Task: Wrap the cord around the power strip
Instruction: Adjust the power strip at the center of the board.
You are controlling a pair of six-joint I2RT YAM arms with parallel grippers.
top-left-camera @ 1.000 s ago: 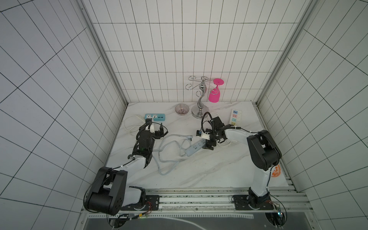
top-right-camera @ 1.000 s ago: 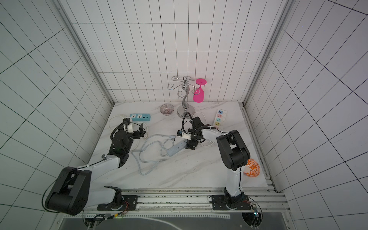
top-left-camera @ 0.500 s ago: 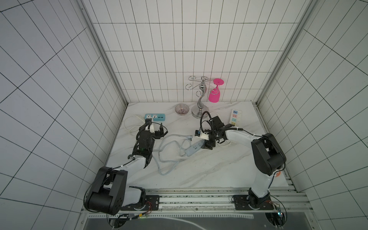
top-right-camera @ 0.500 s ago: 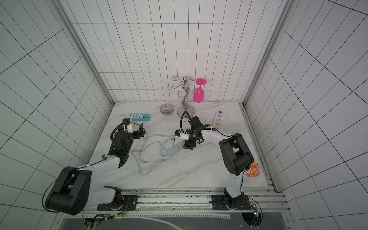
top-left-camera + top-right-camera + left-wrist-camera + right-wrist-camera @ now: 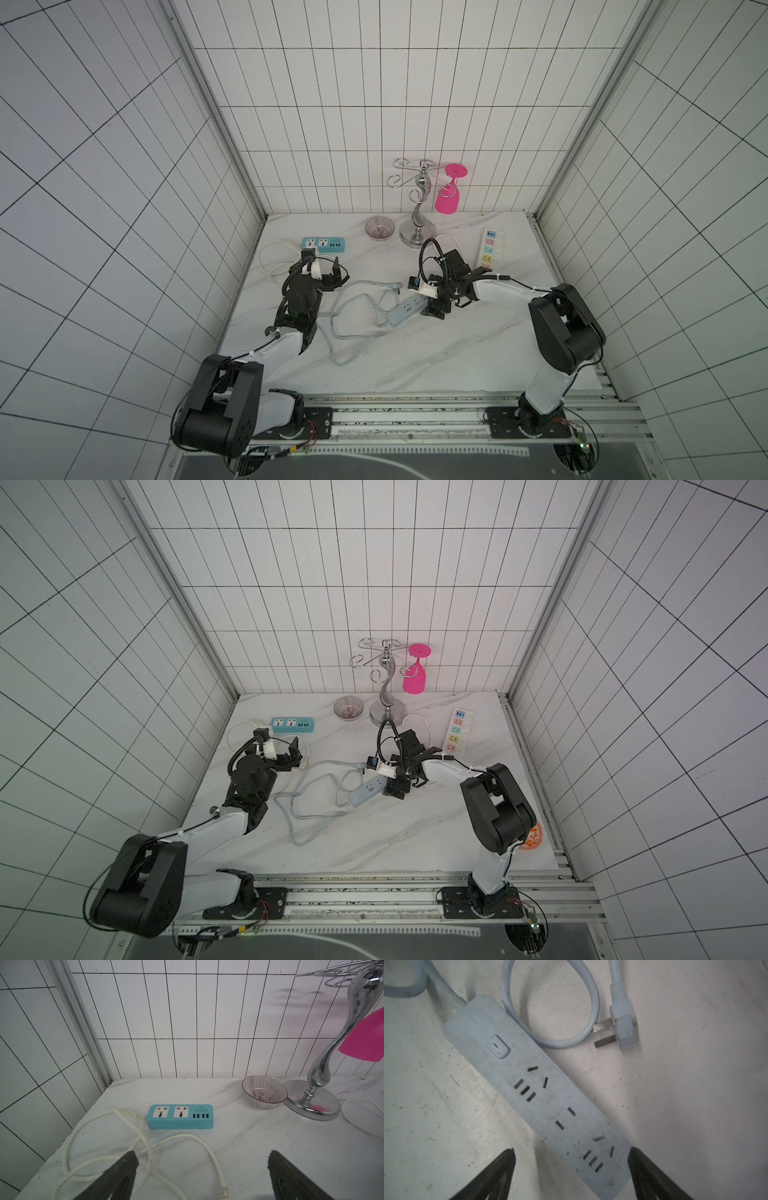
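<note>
Teal socket block (image 5: 179,1116) and striped bowl (image 5: 264,1093) sit along the back wall. Pink glass (image 5: 447,201) hangs upside down off the chrome stand (image 5: 417,239).

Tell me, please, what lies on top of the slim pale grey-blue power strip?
Nothing rests on the power strip: its switch and sockets show bare, and the pale grey-blue cord loops beside it. The open right gripper straddles one end; in both top views it hides that end.
</note>
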